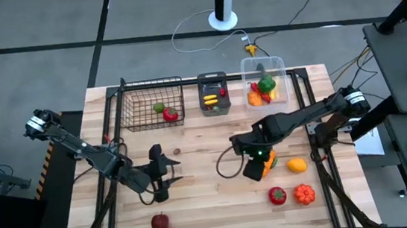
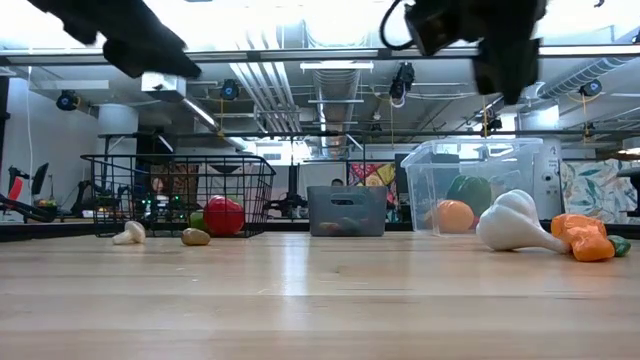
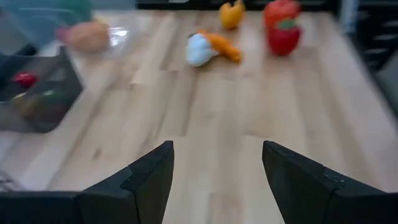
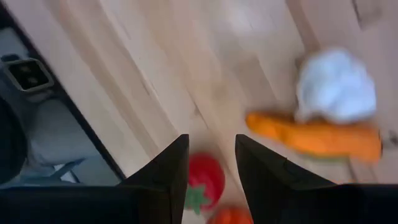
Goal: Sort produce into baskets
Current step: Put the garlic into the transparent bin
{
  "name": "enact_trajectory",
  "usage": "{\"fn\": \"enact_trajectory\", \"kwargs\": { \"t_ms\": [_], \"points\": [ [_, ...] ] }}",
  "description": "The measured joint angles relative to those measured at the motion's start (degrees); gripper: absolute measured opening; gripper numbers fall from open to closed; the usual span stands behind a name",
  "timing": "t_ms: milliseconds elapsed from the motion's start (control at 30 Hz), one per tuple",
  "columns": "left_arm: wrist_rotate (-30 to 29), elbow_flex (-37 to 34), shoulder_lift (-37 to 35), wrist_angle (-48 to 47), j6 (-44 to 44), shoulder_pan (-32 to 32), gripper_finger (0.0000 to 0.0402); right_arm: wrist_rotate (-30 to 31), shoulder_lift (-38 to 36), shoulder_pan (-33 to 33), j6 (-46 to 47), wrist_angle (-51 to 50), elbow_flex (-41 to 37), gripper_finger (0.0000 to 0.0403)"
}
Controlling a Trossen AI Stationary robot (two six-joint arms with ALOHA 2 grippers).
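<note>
near the front edge of the pale wooden desk lie a dark red toy apple, a red toy pepper and an orange-red toy tomato, with open bare wood between them. mid-desk, the left tool hovers empty with fingers apart; the right tool, fingers narrowly apart and gripping nothing, hangs over a white toy garlic and orange toy carrot. along the far edge, the black wire-mesh basket holds red and green pieces, the dark grey plastic bin yellow and red ones, the clear plastic tub green, red and orange ones.
</note>
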Motion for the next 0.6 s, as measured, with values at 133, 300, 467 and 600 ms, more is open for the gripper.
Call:
{"fn": "enact_trajectory", "kwargs": {
  "t_ms": [133,300,467,600],
  "points": [
    [0.2,0.0,-5.8,-3.8,-0.7,0.0,0.0226,0.0,0.0,1.4,4.5,-4.9,0.0,0.0126],
    [-0.3,0.0,-11.2,-7.2,-2.5,0.1,0.0226,2.5,0.0,1.6,5.6,-8.7,0.0,0.0139],
    [-3.0,0.0,-13.7,-7.3,-2.6,0.1,0.0226,8.3,0.0,1.6,5.6,-9.5,0.0,0.0167],
    [-7.2,0.0,-14.2,-7.3,-2.6,0.1,0.0226,14.4,0.1,1.6,6.9,-9.5,0.0,0.0203]
  ]
}}
